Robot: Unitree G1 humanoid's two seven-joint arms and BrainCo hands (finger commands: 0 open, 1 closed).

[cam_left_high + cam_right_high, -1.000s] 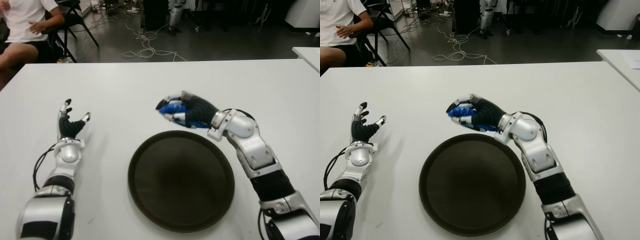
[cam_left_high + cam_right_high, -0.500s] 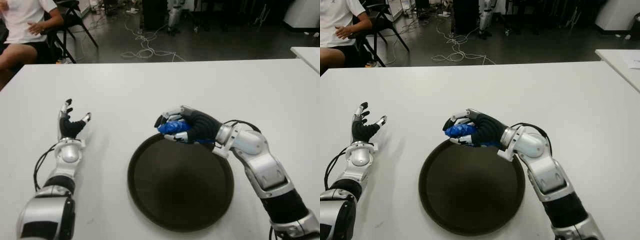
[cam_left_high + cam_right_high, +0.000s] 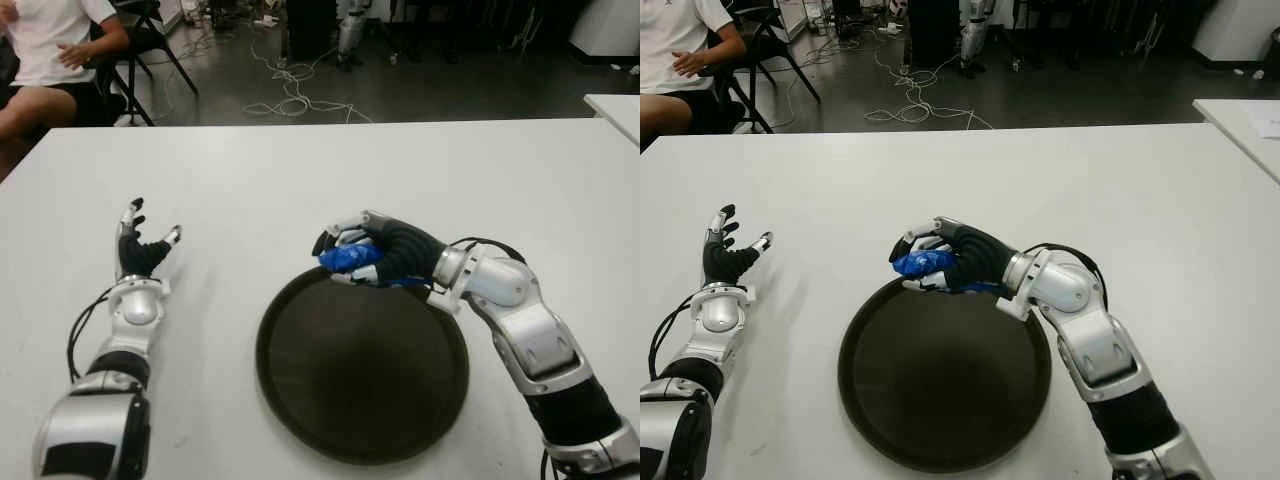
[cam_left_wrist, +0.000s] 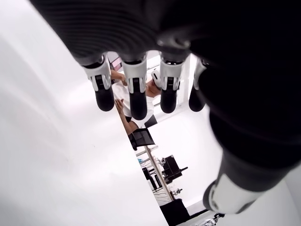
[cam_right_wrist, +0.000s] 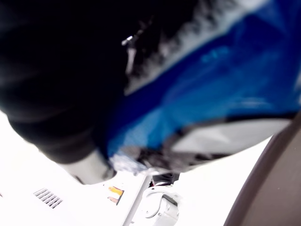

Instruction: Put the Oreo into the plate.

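The right hand (image 3: 375, 252) has its fingers curled around a blue Oreo packet (image 3: 348, 259), holding it in the air over the far rim of the dark round plate (image 3: 362, 420). The packet sits right at the edge, with part of it apparently beyond the rim rather than over the plate's floor. The right wrist view shows the blue wrapper pressed against the palm, with the plate's curved edge just beside it.

The main risk is releasing here. Because the packet hangs over the rim, it could land on the lip and tip outward onto the white desk (image 3: 300, 170), or come to rest half on the rim. The hand seems to need to come nearer, toward the plate's centre, before the fingers loosen. A second risk is the wrapper: it looks soft and crinkly, so it may cling to a finger when the hand opens and drop late or askew. Lowering too far could also press the knuckles on the rim and shift the plate.

The left hand (image 3: 140, 250) shows well to the left of the plate, fingers spread and holding nothing.
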